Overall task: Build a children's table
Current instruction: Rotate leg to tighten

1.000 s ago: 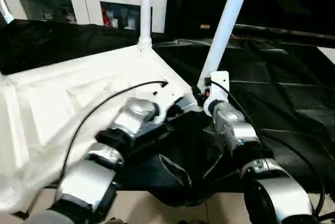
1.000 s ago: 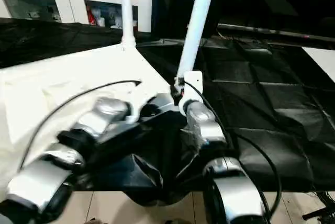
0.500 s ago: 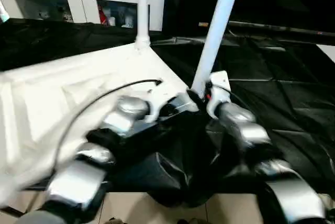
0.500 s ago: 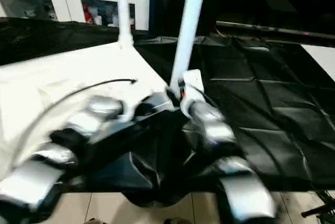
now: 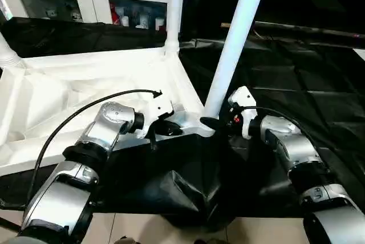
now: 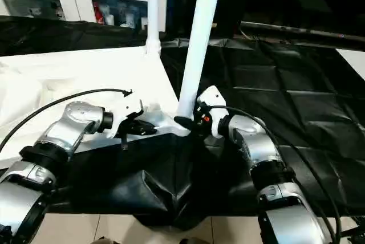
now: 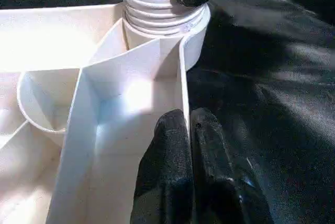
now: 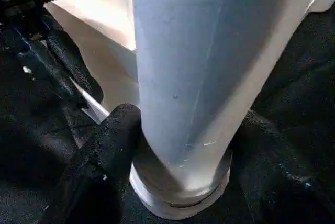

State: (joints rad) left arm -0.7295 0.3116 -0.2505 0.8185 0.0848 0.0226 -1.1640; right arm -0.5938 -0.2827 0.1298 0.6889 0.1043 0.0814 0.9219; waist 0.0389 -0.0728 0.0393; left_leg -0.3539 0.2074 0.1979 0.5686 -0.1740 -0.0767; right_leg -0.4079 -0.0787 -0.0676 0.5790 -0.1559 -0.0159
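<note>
Right tool (image 5: 212, 122) clasps one of three standing legs (image 5: 236, 41); left tool (image 7: 188, 130) pinches the tabletop (image 5: 68, 93) rim.

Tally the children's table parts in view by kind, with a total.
Tabletop, ribbed underside up: 1
Legs standing in corner sockets: 3 – near leg, far leg, left leg
Total: 4

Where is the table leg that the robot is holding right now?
The leg stands in the tabletop's near right corner socket, between the right gripper's fingers.
</note>
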